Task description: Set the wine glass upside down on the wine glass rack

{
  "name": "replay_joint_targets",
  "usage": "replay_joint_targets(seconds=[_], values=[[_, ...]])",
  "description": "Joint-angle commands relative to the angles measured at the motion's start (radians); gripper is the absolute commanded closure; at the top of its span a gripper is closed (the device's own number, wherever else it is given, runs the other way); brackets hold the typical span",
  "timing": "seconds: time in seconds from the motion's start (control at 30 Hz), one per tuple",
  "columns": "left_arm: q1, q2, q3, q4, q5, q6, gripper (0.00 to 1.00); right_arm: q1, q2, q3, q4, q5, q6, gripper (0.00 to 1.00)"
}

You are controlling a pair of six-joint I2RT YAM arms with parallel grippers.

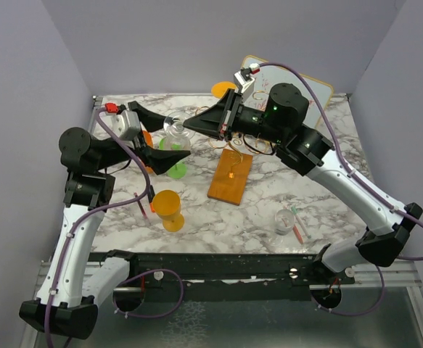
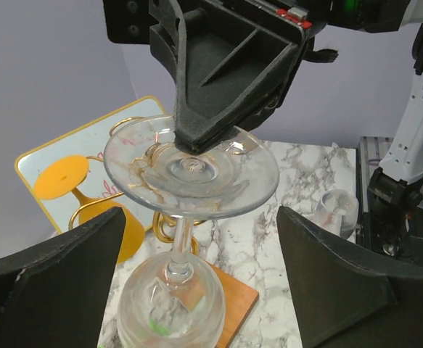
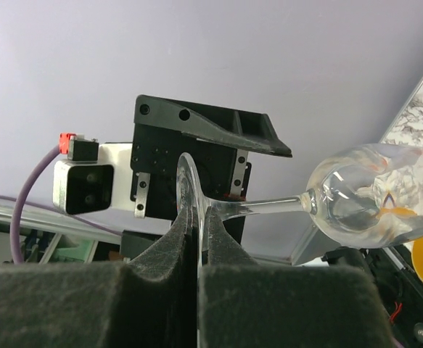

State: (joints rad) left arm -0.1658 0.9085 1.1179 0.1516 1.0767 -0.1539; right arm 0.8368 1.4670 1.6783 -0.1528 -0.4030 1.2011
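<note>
The clear wine glass [image 1: 173, 135] hangs upside down, foot up and bowl down, left of the rack. My right gripper [image 1: 187, 125] is shut on the rim of its foot, seen edge-on in the right wrist view [image 3: 197, 217], with the bowl [image 3: 371, 199] to the right. My left gripper [image 1: 173, 139] is open, its fingers [image 2: 59, 275] standing apart on either side of the stem [image 2: 182, 243] without touching. The wine glass rack, gold wire scrolls [image 1: 234, 148] on an orange-brown wooden base [image 1: 231, 176], stands just right of the glass, partly under my right arm.
An orange glass [image 1: 169, 208] stands near the front left. Something green [image 1: 176, 171] lies under the held glass. A small clear glass with pens [image 1: 287, 220] is at the front right. A whiteboard [image 1: 320, 90] and an orange disc [image 1: 223, 88] are at the back.
</note>
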Motion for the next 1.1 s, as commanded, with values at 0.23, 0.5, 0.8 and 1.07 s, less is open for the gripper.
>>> replay_joint_targets(seconds=[0.23,0.5,0.8,1.07], values=[[-0.003,0.047,0.058,-0.071,0.034,0.027,0.56,-0.016,-0.061,-0.023,0.091,0.030,0.035,0.99],[-0.003,0.065,0.064,-0.057,0.091,0.044,0.77,-0.022,-0.061,-0.031,0.113,0.028,0.045,0.99],[-0.003,0.086,0.062,-0.029,0.132,0.046,0.71,-0.022,-0.052,-0.039,0.137,0.003,0.071,0.99],[-0.003,0.087,0.040,-0.025,0.136,0.073,1.00,-0.025,-0.053,-0.058,0.171,-0.020,0.090,0.99]])
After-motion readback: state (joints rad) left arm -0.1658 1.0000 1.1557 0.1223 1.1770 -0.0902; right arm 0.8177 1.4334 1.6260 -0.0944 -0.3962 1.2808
